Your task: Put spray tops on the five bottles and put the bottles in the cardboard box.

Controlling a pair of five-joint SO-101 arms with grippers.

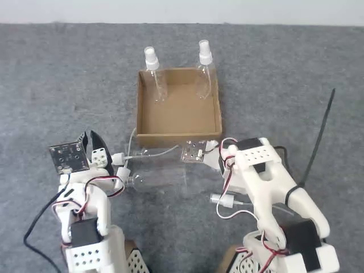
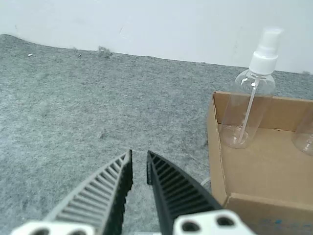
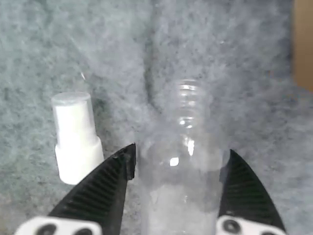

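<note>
An uncapped clear bottle (image 3: 183,161) lies on its side on the grey carpet in front of the cardboard box (image 1: 142,122). My right gripper (image 3: 181,149) is closing on its body, and the threaded neck (image 1: 134,181) points towards the left arm. A white spray top (image 3: 76,139) lies near my left gripper, and its thin tube (image 1: 153,152) runs along the box front. My left gripper (image 2: 140,154) hangs above the carpet left of the box (image 2: 217,147), fingers a narrow gap apart and empty. Two capped bottles (image 1: 154,77) (image 1: 203,71) stand upright at the back of the box.
Another loose spray top (image 1: 220,199) with its tube lies beside the right arm (image 1: 267,176). A black strap (image 1: 319,133) sticks up at the right. Open carpet lies to the left of the box and behind it, up to a white wall (image 2: 156,24).
</note>
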